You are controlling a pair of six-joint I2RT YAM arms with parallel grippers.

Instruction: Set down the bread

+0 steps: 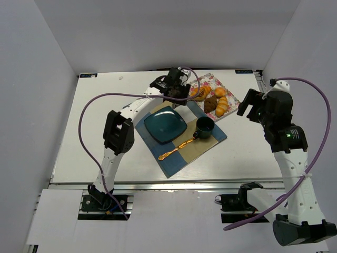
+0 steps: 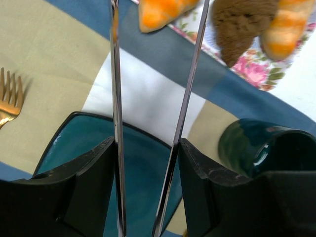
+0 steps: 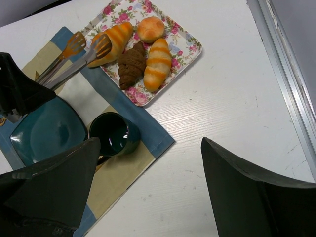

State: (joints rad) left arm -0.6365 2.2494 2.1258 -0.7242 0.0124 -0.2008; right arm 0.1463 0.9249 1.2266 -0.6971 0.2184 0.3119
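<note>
Several breads lie on a floral tray (image 1: 233, 97) at the back right: two orange striped rolls (image 3: 116, 38) (image 3: 157, 61), a round bun (image 3: 150, 28) and a brown croissant (image 3: 131, 64). My left gripper (image 1: 176, 89), part open, holds metal tongs (image 3: 69, 64), whose two arms (image 2: 116, 98) stand spread apart. The tongs' tips are at the left end of the nearest striped roll (image 2: 158, 12), over the tray's edge. A teal square plate (image 1: 166, 124) lies empty below the gripper (image 2: 145, 148). My right gripper (image 3: 150, 143) (image 1: 253, 108) is open and empty, high above the table right of the tray.
A blue and tan placemat (image 1: 218, 138) holds the plate, a dark green cup (image 1: 205, 126) and a gold fork (image 1: 176, 147). The cup (image 2: 252, 143) stands right of the plate (image 2: 138, 168). White walls enclose the table on three sides.
</note>
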